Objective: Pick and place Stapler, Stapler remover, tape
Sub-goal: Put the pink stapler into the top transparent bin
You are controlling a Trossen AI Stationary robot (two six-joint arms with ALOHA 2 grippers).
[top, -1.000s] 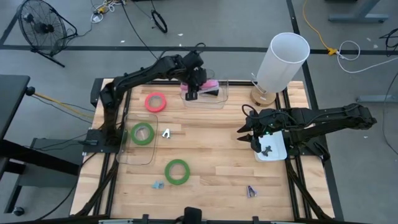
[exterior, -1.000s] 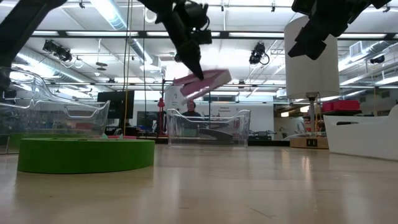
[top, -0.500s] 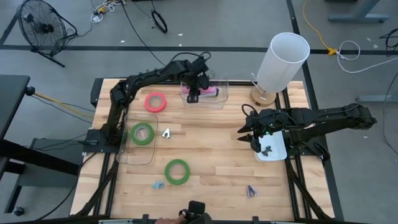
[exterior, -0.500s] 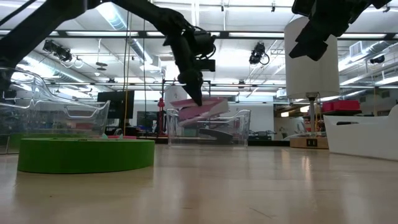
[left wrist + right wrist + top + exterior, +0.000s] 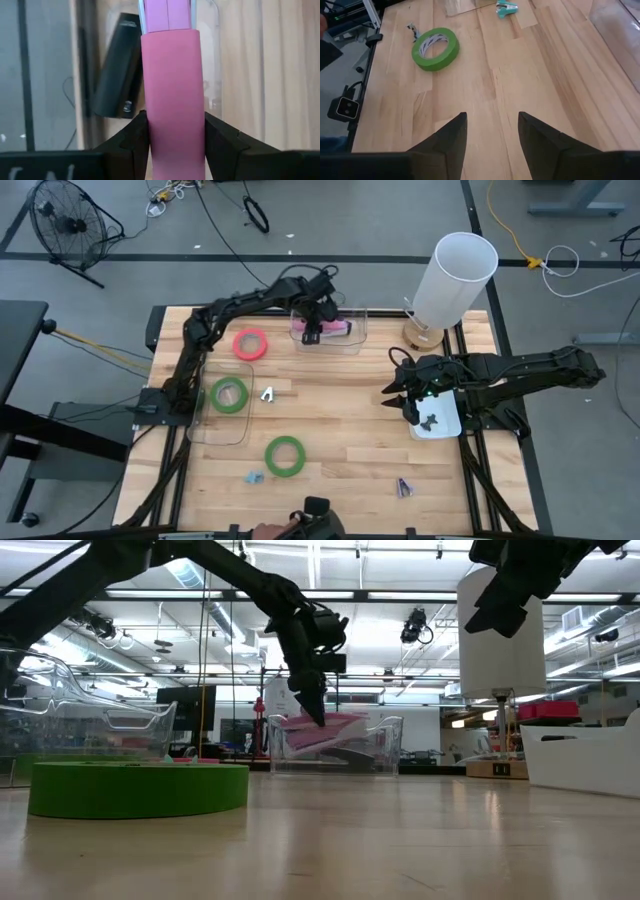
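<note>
Stapler [image 5: 333, 327], the pink one, is clamped between the fingers of the left gripper [image 5: 312, 332] and hangs tilted inside the clear bin [image 5: 358, 345] at the far middle of the table [image 5: 350, 460]; the low view shows it partly below the bin's rim. A black stapler [image 5: 117, 75] already lies in that bin, just beside the pink one. From the left wrist view the jaws press on the two long flat sides of the pink body, near one end.

The stapler looks rigid and fairly dense, with smooth plastic sides, so a hold across its narrow width near the middle should keep it from swinging; held near the end, as it seems now, it will tend to droop. It is hinged, so squeezing top to bottom could fire it.

Tape is still out on the table: a pink-red roll [image 5: 250, 344] at far left, a green roll [image 5: 230, 394] inside the clear tray [image 5: 200, 430] on the left, and another green roll [image 5: 285, 455] near the middle. These are light, stiff rings, best pinched across the rim wall.

The right gripper [image 5: 408, 406] waits at the right over a white tray [image 5: 448, 424], jaws apart and empty.
</note>
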